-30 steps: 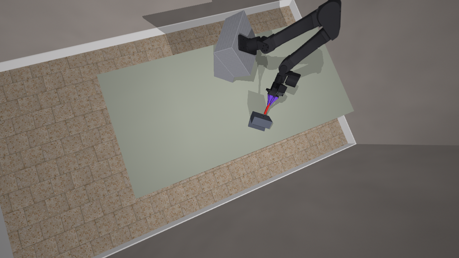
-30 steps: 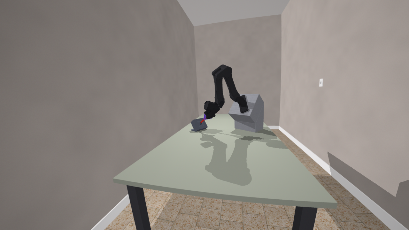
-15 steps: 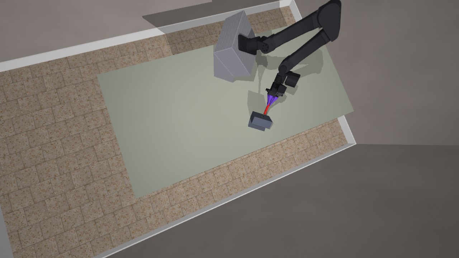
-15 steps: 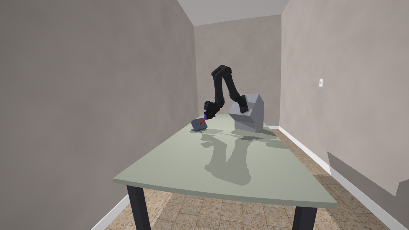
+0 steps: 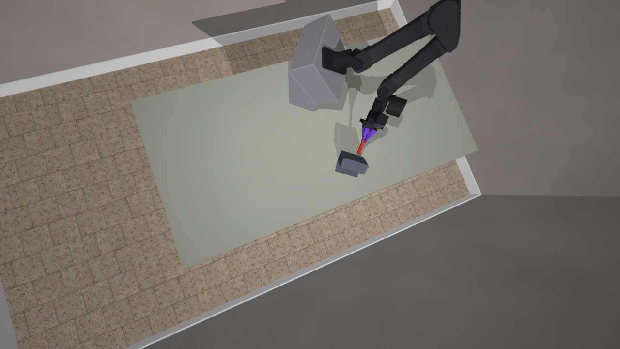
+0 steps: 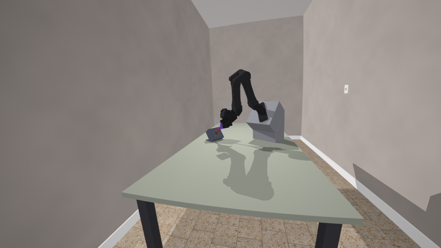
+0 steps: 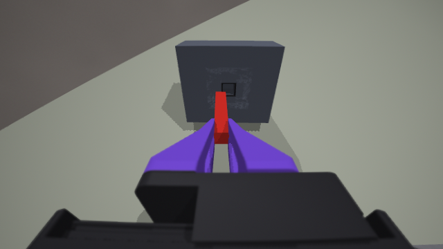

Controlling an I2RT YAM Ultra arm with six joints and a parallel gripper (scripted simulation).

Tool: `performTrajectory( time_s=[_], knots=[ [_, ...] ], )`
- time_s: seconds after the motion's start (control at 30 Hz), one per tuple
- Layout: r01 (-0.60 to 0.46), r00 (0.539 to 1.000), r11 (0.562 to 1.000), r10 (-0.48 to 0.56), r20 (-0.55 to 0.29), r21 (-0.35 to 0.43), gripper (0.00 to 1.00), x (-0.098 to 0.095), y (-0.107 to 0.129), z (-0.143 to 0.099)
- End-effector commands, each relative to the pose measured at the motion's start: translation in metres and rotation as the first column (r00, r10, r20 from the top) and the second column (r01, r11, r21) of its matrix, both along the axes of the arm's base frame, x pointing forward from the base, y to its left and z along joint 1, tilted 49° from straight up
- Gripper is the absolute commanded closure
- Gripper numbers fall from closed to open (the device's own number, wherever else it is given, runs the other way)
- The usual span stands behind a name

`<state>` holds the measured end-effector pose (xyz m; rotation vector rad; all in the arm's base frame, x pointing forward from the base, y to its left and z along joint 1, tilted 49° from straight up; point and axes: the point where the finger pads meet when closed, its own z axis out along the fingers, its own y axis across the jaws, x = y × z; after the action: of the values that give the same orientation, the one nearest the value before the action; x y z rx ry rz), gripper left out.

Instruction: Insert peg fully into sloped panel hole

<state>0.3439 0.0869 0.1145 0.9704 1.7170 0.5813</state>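
Note:
My gripper (image 7: 221, 124) with purple fingers is shut on a red peg (image 7: 221, 114). The peg points straight out at the dark grey sloped panel (image 7: 229, 81). The small square hole (image 7: 228, 89) sits in the middle of the panel. The peg's tip lies just below and left of the hole, close to the panel face; I cannot tell whether it touches. In the top view the peg (image 5: 360, 147) reaches from the gripper (image 5: 366, 134) to the panel block (image 5: 351, 163). In the exterior view the gripper (image 6: 221, 126) and the panel (image 6: 213, 134) stand near the table's far left edge.
A large light grey block (image 5: 313, 69) carries the arm's base at the back of the table (image 5: 281, 160). The table's edge runs close behind the panel in the wrist view. A wall stands just beyond the left edge of the table in the exterior view.

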Motion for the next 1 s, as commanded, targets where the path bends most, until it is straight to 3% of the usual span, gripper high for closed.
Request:
performTrajectory(
  time_s=[0.0, 0.43, 0.97],
  knots=[
    [0.022, 1.0, 1.0, -0.022, -0.012, -0.014, 1.0, -0.009, -0.008, -0.007],
    [0.022, 1.0, 1.0, -0.022, -0.012, -0.014, 1.0, -0.012, -0.009, -0.007],
    [0.022, 1.0, 1.0, -0.022, -0.013, -0.014, 1.0, 0.003, -0.009, -0.011]
  ],
)
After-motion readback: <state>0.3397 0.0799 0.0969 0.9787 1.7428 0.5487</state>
